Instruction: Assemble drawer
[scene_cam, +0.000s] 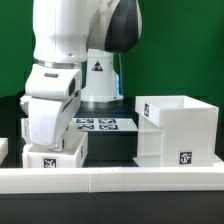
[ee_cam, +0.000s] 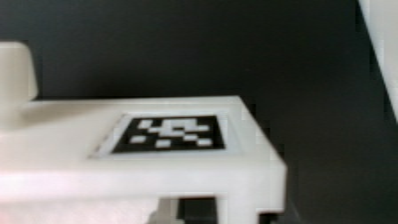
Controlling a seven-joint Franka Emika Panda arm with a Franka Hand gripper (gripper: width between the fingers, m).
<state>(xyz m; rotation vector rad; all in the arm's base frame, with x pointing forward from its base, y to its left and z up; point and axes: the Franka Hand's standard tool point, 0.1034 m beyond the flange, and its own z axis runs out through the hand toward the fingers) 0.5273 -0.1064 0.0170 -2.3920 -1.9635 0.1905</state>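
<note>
The part (scene_cam: pixel 62 152), a small white open-topped tray with a black-and-white tag (scene_cam: pixel 47 160) on its near face, sits on the dark worktop (scene_cam: pixel 115 150) directly under the claw (scene_cam: pixel 52 140). In the wrist view the part (ee_cam: pixel 178 170) fills the lower half of the picture, its tagged face turned up to the camera and dark gaps showing along its near edge. A blurred white shape (ee_cam: pixel 15 75) rises at one end of it; I cannot tell whether that belongs to the part.

The claw points straight down with its lower end at the part's top edge. Its fingers are hidden in both views, so I cannot tell whether they are apart, together or clamped on the part.

The box (scene_cam: pixel 178 128), white and open at the top with upright walls, stands well apart from the claw, toward the exterior view's right. It carries a tag low on its near face.

Behind the claw, between it and the box, the marker board (scene_cam: pixel 100 125) lies flat in front of the arm's base (scene_cam: pixel 100 80). A low white rail (scene_cam: pixel 120 180) runs across the worktop on the camera's side of the claw, with part and box just behind it. A small white piece (scene_cam: pixel 3 150) shows at the exterior view's left edge, near the claw.
</note>
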